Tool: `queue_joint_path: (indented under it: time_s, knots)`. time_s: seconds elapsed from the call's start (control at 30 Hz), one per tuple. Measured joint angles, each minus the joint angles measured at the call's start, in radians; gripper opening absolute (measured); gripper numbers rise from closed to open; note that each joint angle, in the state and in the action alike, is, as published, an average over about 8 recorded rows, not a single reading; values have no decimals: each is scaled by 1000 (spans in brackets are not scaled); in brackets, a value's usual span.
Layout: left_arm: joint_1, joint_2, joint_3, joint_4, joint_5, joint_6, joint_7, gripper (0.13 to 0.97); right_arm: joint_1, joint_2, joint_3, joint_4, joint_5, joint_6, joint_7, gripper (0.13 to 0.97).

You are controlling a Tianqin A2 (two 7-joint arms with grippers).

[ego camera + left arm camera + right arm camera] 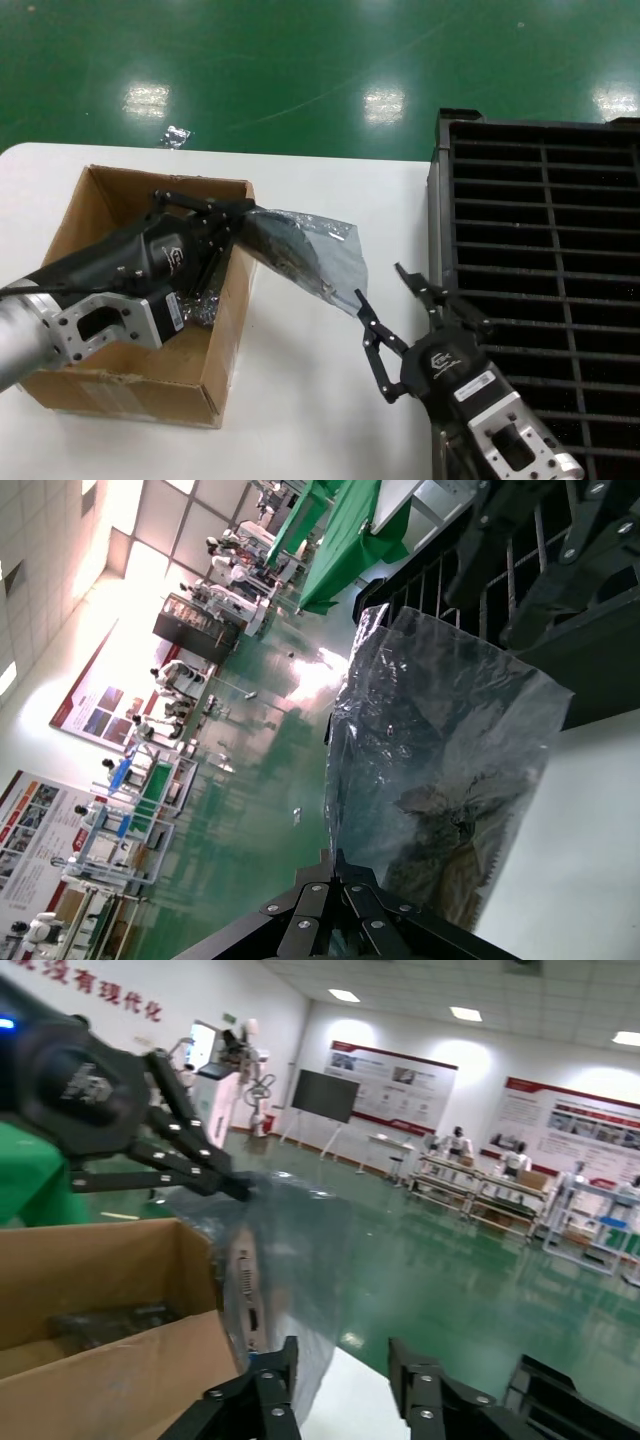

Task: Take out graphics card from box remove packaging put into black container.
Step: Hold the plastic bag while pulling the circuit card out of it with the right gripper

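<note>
My left gripper (245, 208) is shut on the top edge of the translucent grey packaging bag (310, 255) and holds it in the air over the right wall of the brown cardboard box (228, 335). The graphics card (283, 250) shows as a dark shape inside the bag; its silver bracket (245, 1295) shows in the right wrist view. My right gripper (380, 285) is open just beside the bag's lower right end, with one finger (275, 1380) touching or nearly touching the bag (300, 1250). The black slotted container (540, 250) stands at the right.
More dark bagged items (200, 308) lie inside the box. The white table (310, 410) lies between the box and the container. The green floor (300, 60) is beyond the table's far edge.
</note>
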State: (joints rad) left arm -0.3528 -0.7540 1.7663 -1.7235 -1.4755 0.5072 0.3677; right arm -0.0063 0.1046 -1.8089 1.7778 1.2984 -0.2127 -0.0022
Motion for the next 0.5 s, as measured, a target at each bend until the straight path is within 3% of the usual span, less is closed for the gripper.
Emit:
queue_joint_path:
  time_s: [0.3,0.5]
  knots:
    - [0,0,0,0,0,0,0,139,-32,-1,-5,49,-64,-48,0,260]
    - [0,0,0,0,0,0,0,139,-18,15,-34,58,-54,-60,-19,199]
